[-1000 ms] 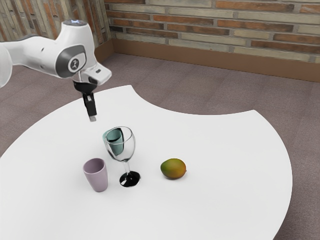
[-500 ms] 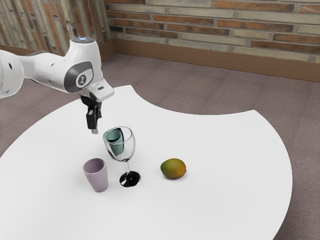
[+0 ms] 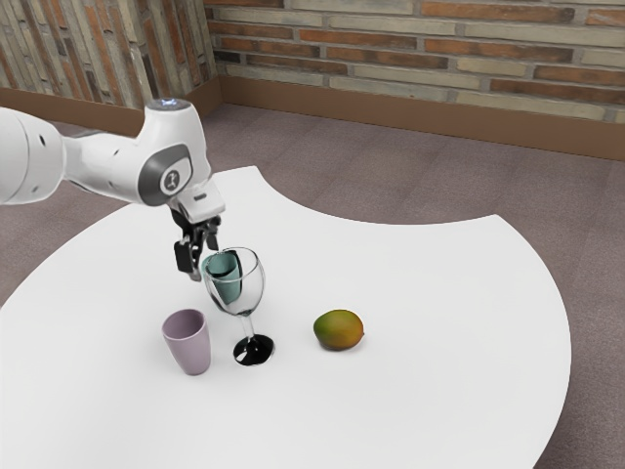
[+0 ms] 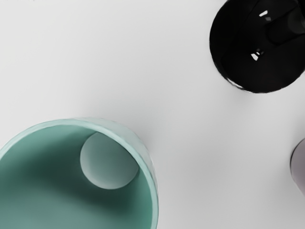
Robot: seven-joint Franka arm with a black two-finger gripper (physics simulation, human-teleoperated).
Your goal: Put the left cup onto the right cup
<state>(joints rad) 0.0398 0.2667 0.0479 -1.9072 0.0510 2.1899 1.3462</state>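
Having dropped, the tool [image 3: 193,262] hangs beside the green cup [image 3: 226,277]; jaws apart.

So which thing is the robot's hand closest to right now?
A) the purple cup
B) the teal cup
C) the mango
B: the jaws hang right beside the teal cup, and the wrist view looks down into its open top, while the purple cup and the mango sit farther off.
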